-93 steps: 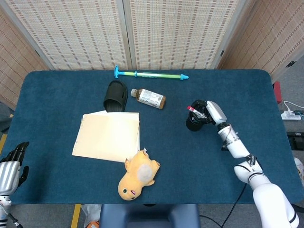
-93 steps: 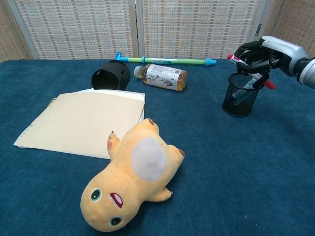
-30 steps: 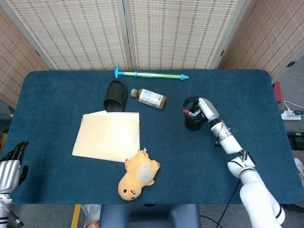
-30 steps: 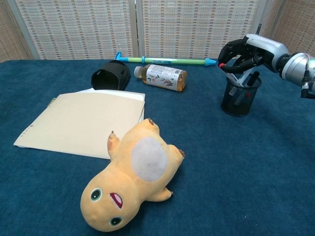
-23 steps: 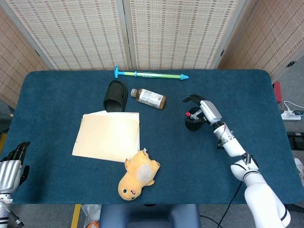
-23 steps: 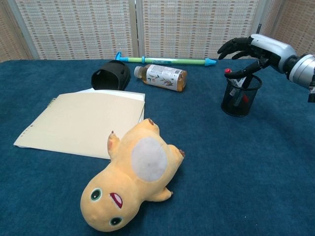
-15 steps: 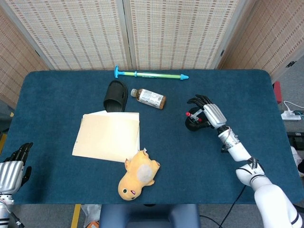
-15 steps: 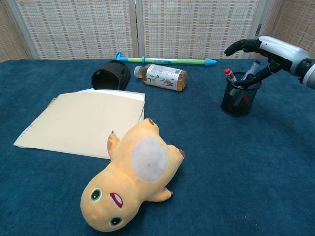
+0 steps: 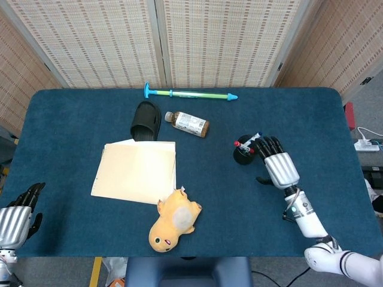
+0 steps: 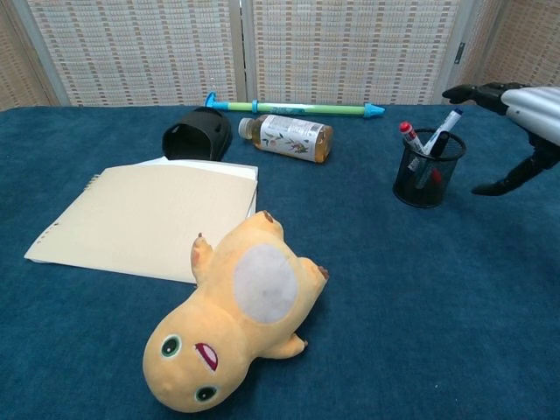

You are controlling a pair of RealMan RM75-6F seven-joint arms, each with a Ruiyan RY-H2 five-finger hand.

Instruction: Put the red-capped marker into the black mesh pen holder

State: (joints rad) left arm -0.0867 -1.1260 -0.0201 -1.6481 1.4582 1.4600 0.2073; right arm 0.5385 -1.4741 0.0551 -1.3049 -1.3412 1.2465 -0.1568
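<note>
The black mesh pen holder (image 10: 427, 179) (image 9: 243, 156) stands upright at the table's right side. The red-capped marker (image 10: 410, 137) (image 9: 239, 144) leans inside it with its red cap poking above the rim, beside a couple of other pens. My right hand (image 9: 280, 168) (image 10: 516, 109) hovers just right of the holder, clear of it, fingers spread and holding nothing. My left hand (image 9: 17, 212) hovers at the table's front left corner, fingers apart and holding nothing.
A yellow plush toy (image 10: 236, 320) lies at the front centre next to a cream notebook (image 10: 149, 217). A black slipper (image 10: 196, 136), a lying bottle (image 10: 289, 136) and a green and blue stick (image 10: 293, 108) sit further back.
My right hand let go of the red-capped marker, which now rests in the holder. The hand opened and drew back to the right and toward the front edge.
</note>
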